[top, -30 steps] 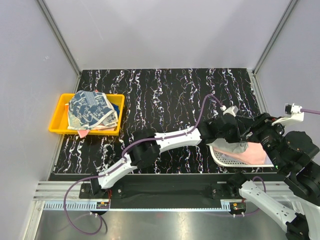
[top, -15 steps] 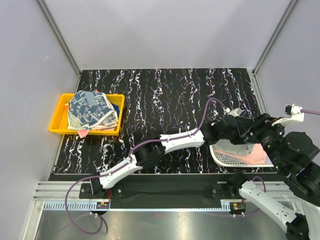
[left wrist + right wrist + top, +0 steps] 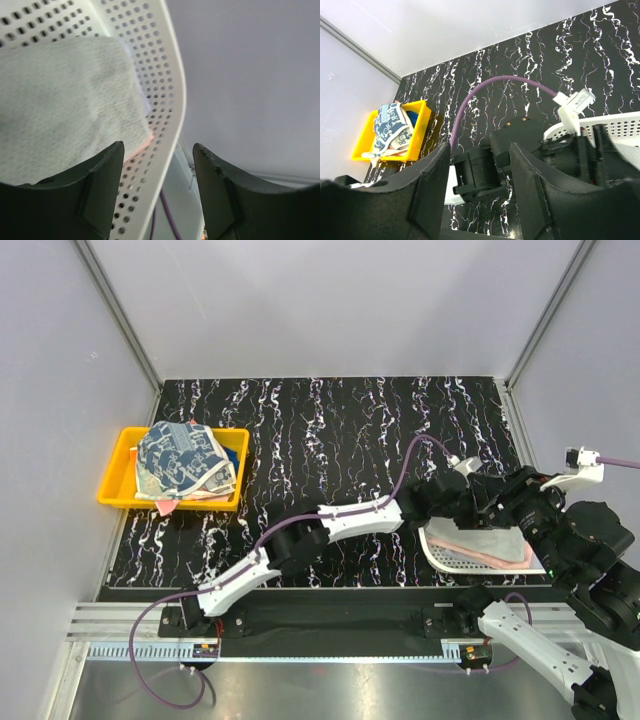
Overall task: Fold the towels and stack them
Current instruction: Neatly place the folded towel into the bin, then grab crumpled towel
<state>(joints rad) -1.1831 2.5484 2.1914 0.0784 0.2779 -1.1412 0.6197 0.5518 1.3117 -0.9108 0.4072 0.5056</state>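
Left wrist view is showing the left gripper [image 3: 158, 148] with its two fingers standing apart and nothing between them. Just past them, a whitish towel [image 3: 65, 105] is lying in the white basket [image 3: 165, 75], already folded and just laid on the stack. The left arm [image 3: 340, 525] is stretching far across to the right and dipping over that basket. The right gripper [image 3: 479, 150] is hanging open and empty too. Far off, patterned towels [image 3: 185, 460] are sitting piled in the yellow tray [image 3: 118, 480], probably still waiting to be folded.
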